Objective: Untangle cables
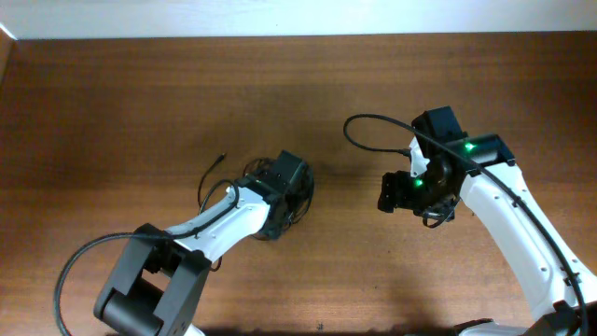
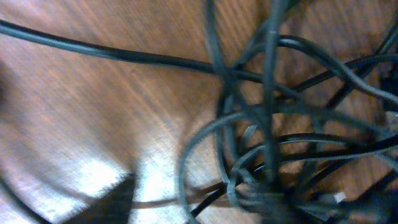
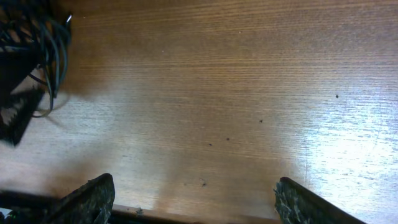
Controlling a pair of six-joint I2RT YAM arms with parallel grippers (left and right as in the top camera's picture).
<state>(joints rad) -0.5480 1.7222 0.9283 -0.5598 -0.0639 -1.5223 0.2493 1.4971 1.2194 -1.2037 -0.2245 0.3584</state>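
The cables [image 1: 213, 175] are thin black cords bunched in a tangle at the table's centre-left, with one tail ending in a small plug [image 1: 222, 157]. My left gripper [image 1: 289, 179] is down in the tangle. In the left wrist view the cables [image 2: 273, 124] fill the right side in crossing loops. One dark finger shows at the bottom left and the other is lost among the cords, so the left gripper [image 2: 196, 208] looks open around them. My right gripper [image 1: 387, 193] hovers to the right of the tangle. Its fingers [image 3: 196, 199] are wide open and empty. The tangle also shows in the right wrist view [image 3: 50, 37].
The brown wooden table [image 1: 112, 103] lies all around. A thick black arm cable [image 1: 368, 126] loops off the right arm. The white wall edge [image 1: 280, 14] runs along the back.
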